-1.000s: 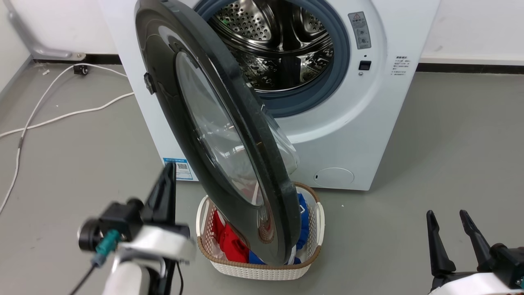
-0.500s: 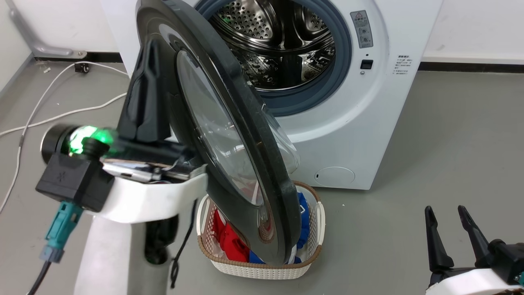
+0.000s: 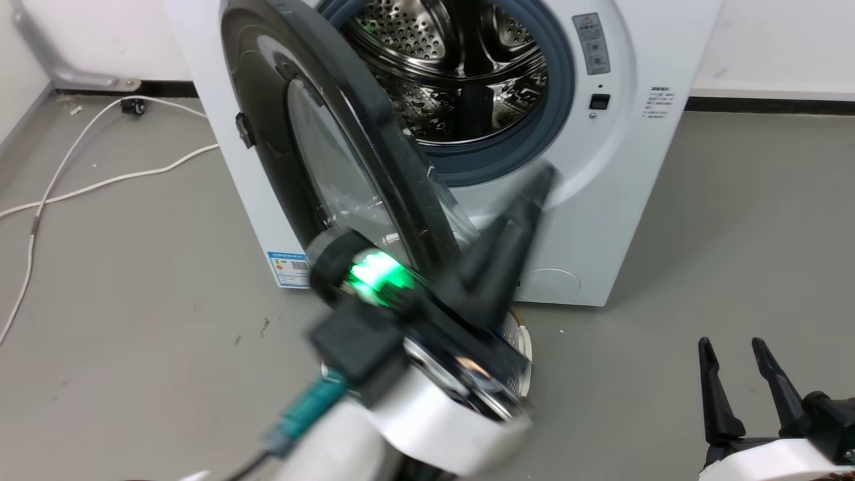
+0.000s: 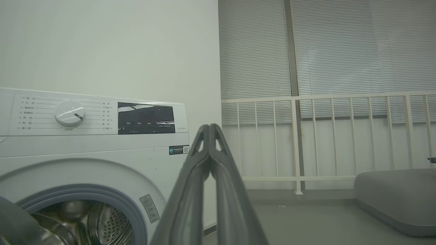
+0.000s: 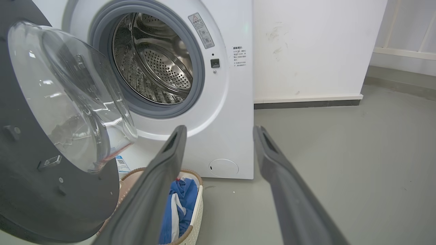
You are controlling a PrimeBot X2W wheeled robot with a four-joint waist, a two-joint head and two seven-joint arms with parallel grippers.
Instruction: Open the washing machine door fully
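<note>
Half-open washing machine door (image 3: 267,133) hanging out over a laundry basket (image 5: 197,211), left gripper (image 4: 209,128) blurred near its free edge with fingers pressed together, right gripper (image 3: 731,347) low and well apart with fingers spread.

A white basket (image 5: 199,205) holding blue cloth (image 5: 180,200) stands on the grey floor (image 3: 133,300), where a white cable (image 3: 133,175) trails.

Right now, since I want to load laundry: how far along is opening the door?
Done: the washing machine door is unlatched and swung well clear of the drum, standing out from the machine's front. In hand: the left hand, fingers shut, is near the door's lower edge, blurred, contact unclear; the right hand rests open, apart. Left: swinging the door fully back.
</note>
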